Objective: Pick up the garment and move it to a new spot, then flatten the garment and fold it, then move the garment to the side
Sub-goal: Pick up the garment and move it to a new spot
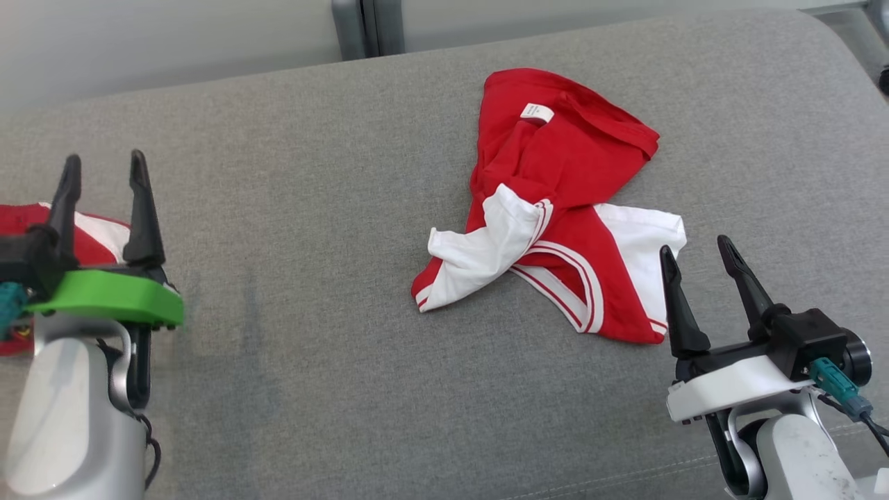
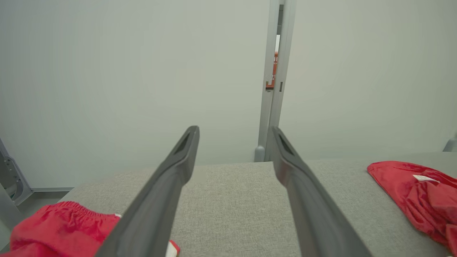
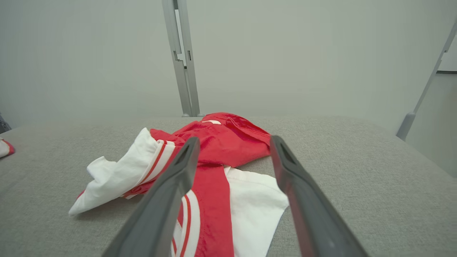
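Two grippers hang over the grey cushion (image 1: 312, 208), both with fingers spread wide and nothing between them. The garment (image 1: 555, 173), a crumpled red and white piece with a small white label (image 1: 537, 112) near its far end (striped trim along the edges), lies right of the cushion's middle. The right gripper (image 1: 696, 245) sits at its near right corner, fingertips over the white hem. The left gripper (image 1: 104, 158) is well apart from it, above another red and white cloth (image 1: 21, 219) at the cushion's left edge.

Small white tag (image 1: 537, 112) on garment (image 1: 555, 173), print illegible
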Robot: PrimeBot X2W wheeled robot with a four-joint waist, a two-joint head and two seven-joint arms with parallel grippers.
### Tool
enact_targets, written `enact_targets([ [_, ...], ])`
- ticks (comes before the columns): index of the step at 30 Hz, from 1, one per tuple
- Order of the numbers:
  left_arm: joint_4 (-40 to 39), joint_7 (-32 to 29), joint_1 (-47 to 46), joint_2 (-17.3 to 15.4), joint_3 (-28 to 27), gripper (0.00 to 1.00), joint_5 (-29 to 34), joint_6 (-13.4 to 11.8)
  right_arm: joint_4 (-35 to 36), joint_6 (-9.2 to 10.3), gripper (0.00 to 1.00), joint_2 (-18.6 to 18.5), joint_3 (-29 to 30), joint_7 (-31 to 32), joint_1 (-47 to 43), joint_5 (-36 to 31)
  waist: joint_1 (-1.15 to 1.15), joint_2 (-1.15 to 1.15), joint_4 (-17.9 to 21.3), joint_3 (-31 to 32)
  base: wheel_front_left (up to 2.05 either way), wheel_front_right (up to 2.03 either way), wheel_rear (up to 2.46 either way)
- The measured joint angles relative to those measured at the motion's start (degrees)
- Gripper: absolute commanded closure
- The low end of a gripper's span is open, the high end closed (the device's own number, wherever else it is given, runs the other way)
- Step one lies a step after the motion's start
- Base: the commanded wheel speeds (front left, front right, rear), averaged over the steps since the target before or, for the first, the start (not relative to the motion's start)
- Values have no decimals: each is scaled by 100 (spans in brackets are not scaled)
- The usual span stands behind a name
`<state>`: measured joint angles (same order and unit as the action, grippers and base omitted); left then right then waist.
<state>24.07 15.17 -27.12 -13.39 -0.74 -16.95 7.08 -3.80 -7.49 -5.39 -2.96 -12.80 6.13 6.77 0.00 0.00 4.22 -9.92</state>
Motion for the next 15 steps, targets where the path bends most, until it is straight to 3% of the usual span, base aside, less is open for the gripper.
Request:
enact_targets([
  [15,-588,0,1690,322,1,0,99,-1,-327,0,0,16,70,-91,-237,108,0,0,-44,664,0,0,0],
])
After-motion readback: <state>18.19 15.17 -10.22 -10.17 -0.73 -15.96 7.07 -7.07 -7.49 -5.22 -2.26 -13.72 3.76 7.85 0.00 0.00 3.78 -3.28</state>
